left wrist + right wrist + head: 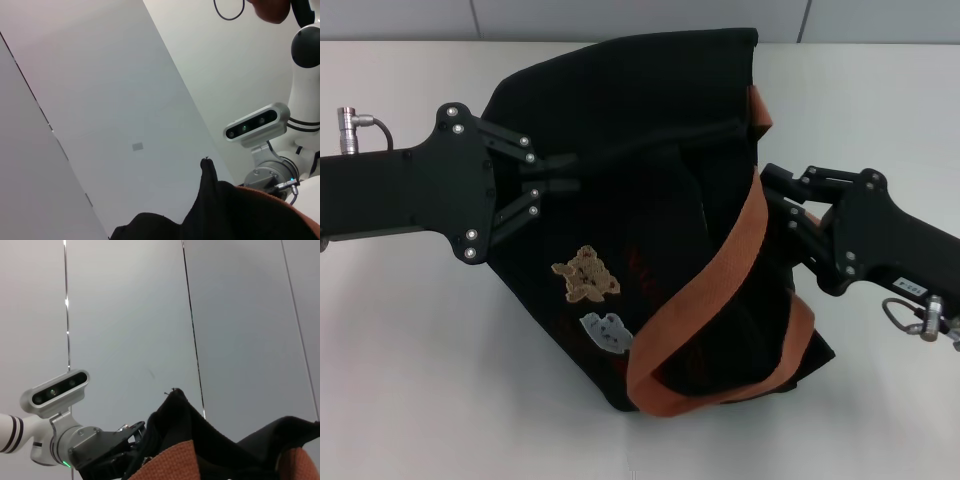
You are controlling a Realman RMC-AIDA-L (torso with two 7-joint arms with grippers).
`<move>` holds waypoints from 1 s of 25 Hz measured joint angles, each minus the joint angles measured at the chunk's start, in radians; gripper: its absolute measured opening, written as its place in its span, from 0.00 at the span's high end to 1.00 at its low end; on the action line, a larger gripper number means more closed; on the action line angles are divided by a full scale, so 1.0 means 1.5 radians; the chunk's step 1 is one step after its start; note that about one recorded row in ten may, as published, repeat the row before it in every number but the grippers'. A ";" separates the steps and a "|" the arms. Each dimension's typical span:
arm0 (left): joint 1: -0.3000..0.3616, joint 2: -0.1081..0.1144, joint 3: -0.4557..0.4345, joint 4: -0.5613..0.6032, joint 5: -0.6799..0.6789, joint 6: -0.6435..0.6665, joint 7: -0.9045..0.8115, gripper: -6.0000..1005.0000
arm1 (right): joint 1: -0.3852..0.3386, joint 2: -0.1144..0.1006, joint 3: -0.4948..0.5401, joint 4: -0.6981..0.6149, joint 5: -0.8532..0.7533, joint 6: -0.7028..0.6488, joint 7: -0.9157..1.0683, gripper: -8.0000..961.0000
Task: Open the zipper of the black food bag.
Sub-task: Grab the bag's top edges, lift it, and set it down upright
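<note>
The black food bag (650, 230) lies tilted in the middle of the white table, its bear patches (586, 276) facing up and an orange-brown strap (705, 290) looped across it. A taut black ridge, the zipper (660, 140) line, runs along its top towards the far corner; no slider shows. My left gripper (563, 173) reaches in from the left and is shut on the near end of that ridge. At the bag's right end, beside the strap, my right gripper (776, 195) presses into the fabric. Both wrist views show raised black fabric (215, 215) (190, 425).
Bare white tabletop (430, 380) surrounds the bag, with a grey panelled wall (640, 18) behind. The left wrist view takes in the right arm's wrist camera (255, 122). The left arm's wrist camera (55, 390) appears in the right wrist view.
</note>
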 joint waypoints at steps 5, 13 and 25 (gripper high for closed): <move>-0.001 -0.001 0.003 0.000 0.000 0.001 0.000 0.93 | 0.019 0.000 -0.001 0.028 -0.004 0.024 -0.026 0.81; -0.003 -0.001 0.005 0.000 0.001 0.002 0.000 0.93 | 0.033 0.001 -0.002 0.053 -0.006 0.046 -0.055 0.79; -0.009 -0.002 0.021 -0.007 0.001 0.005 0.000 0.92 | 0.051 0.002 -0.003 0.075 -0.008 0.088 -0.058 0.76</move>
